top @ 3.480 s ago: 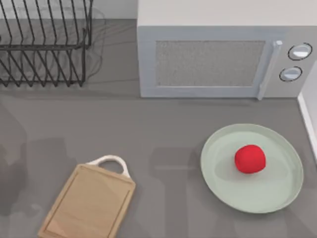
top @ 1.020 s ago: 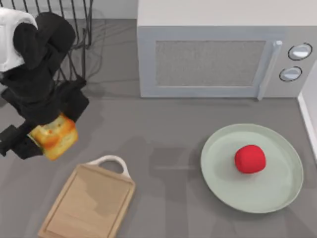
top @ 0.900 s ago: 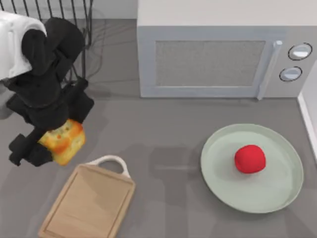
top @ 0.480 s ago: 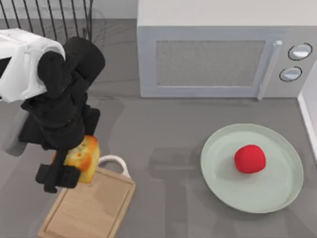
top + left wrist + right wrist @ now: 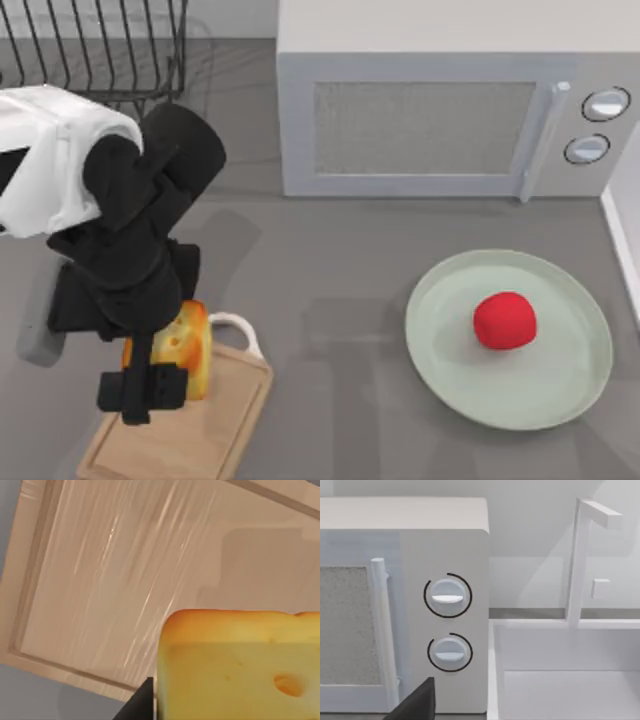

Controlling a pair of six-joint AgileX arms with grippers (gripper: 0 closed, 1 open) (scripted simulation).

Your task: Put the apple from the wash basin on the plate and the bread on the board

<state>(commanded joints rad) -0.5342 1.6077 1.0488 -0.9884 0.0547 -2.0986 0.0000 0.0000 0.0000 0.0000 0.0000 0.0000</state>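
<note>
You have the grey desk spread across the whole top view. The largest thing on it is the pale microwave at the upper middle and right of the frame, its door shut, its handle and two dials at its right end. In the right wrist view you see those dials on the microwave again, with the white wash basin and its tap just beside it, and a dark sliver of the right gripper at the lower edge; you cannot tell how its jaws stand.

Your left arm fills the left side of the top view, white sleeve above, black wrist below. Behind it, at the upper left corner, stands the black wire dish rack.

At the lower right of the top view lies the plate, well apart from the arm, and the apple sits on it, about at its middle.

At the lower left lies the board, tilted, with its white loop handle toward the upper end. The left gripper hangs over the handle end, its jaws closed on the bread, which stands on edge over the board near the handle. In the left wrist view the bread is close in the foreground with the board beneath it; you cannot tell whether they touch.
</note>
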